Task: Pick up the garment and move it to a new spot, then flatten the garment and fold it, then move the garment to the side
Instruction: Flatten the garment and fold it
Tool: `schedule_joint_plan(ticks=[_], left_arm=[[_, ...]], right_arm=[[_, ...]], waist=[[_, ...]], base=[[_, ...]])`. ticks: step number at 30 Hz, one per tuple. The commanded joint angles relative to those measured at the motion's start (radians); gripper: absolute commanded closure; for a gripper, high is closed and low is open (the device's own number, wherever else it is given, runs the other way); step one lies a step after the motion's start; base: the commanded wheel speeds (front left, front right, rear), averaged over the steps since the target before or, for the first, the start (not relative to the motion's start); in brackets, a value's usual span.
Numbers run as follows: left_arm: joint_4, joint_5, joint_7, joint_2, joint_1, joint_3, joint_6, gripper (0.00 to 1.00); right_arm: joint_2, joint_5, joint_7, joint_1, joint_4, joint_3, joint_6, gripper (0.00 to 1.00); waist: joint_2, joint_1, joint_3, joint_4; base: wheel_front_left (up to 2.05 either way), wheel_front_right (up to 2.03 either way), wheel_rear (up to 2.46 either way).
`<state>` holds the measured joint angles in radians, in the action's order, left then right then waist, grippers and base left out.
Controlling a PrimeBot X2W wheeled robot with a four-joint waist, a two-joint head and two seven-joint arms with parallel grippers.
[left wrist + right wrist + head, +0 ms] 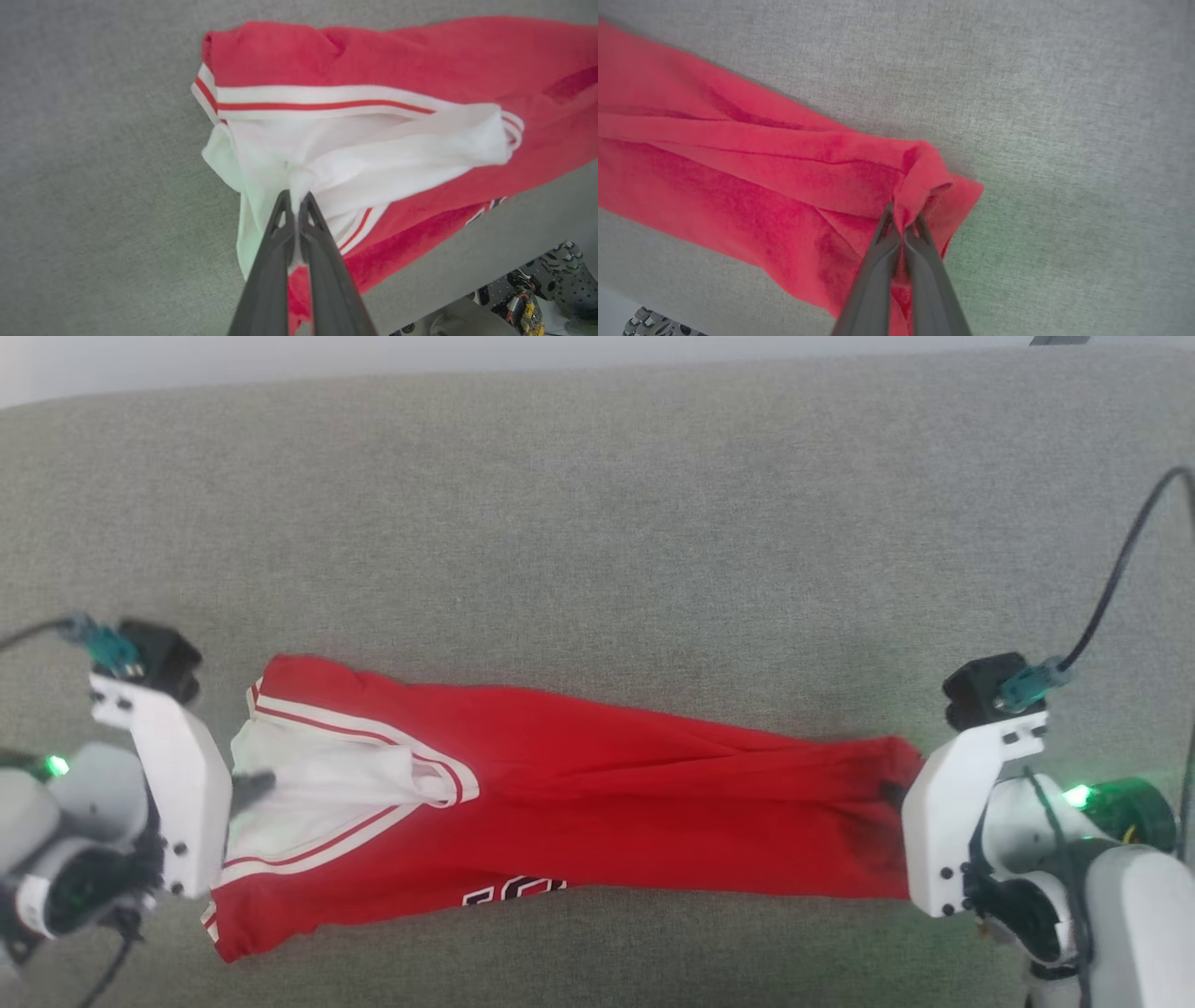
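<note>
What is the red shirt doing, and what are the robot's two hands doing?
Bright red jersey shirt with white striped sleeve: pulled out long between both grippers, creased, not flat.
Left gripper with two dark fingers: shut on the shirt's white part.
Right gripper with two dark fingers: shut on the shirt's red end.
Grey fabric surface: under the shirt.

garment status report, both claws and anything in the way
Left claw shut on garment, white panel end. Right claw shut on red end. Garment stretched between them, bunched. Grey fabric surface around it.
</note>
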<state>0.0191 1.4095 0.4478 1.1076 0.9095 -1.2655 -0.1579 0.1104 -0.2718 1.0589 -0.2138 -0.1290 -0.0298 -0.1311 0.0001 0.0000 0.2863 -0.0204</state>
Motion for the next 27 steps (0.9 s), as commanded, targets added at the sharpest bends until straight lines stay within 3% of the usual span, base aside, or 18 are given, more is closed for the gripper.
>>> schedule_joint_plan(ticks=[1,3,4,5,6,7,8,20,27], left_arm=[[0.03,0.005,-0.016,-0.019,-0.034,-0.002,0.012,1.0],[0.067,0.015,-0.032,-0.044,-0.06,-0.003,0.029,0.96],[0.086,0.017,-0.043,-0.056,-0.071,-0.003,0.035,0.78],[0.106,0.018,-0.054,-0.065,-0.078,-0.003,0.043,0.61],[0.123,0.024,-0.066,-0.077,-0.087,-0.002,0.048,0.52],[0.135,0.025,-0.081,-0.086,-0.095,0.001,0.055,0.08],[0.148,0.02,-0.099,-0.092,-0.098,0.003,0.061,0.0],[0.191,0.008,-0.391,-0.136,-0.187,0.062,0.115,0.0],[0.217,-0.017,-0.627,-0.153,-0.255,0.106,0.128,0.0]], right_arm=[[-0.004,-0.002,-0.02,-0.003,0.023,-0.007,0.001,0.87],[-0.002,-0.005,-0.035,-0.013,0.045,-0.019,0.001,0.52],[-0.001,-0.009,-0.044,-0.019,0.056,-0.023,0.001,0.0],[-0.002,-0.016,-0.051,-0.02,0.063,-0.027,0.001,0.0],[-0.001,-0.02,-0.052,-0.019,0.069,-0.028,0.001,0.0],[0.002,-0.024,-0.057,-0.017,0.072,-0.03,0.001,0.0],[0.006,-0.03,-0.058,-0.014,0.072,-0.033,0.001,0.0],[0.031,-0.095,-0.036,0.062,0.003,0.032,0.001,0.0],[0.049,-0.105,-0.024,0.087,-0.005,0.101,0.001,0.0]], waist=[[-0.0001,0.0,-0.003,-0.002],[-0.0001,0.0,-0.01,-0.002],[-0.0001,0.0,-0.014,-0.003],[-0.0001,0.0,-0.018,-0.003],[-0.0001,0.0,-0.024,-0.002],[-0.0001,0.0,-0.03,-0.001],[-0.0001,0.0,-0.036,0.001],[-0.0001,0.0,-0.112,0.023],[-0.0001,0.0,-0.132,0.046]], base=[[0.0,0.0,0.0],[0.0,0.0,0.0],[0.0,0.0,0.0],[0.0,0.0,0.0],[0.0,0.0,0.0],[0.0,0.0,0.0],[0.0,0.0,0.0],[0.0,0.0,0.0],[0.0,0.0,0.0]])
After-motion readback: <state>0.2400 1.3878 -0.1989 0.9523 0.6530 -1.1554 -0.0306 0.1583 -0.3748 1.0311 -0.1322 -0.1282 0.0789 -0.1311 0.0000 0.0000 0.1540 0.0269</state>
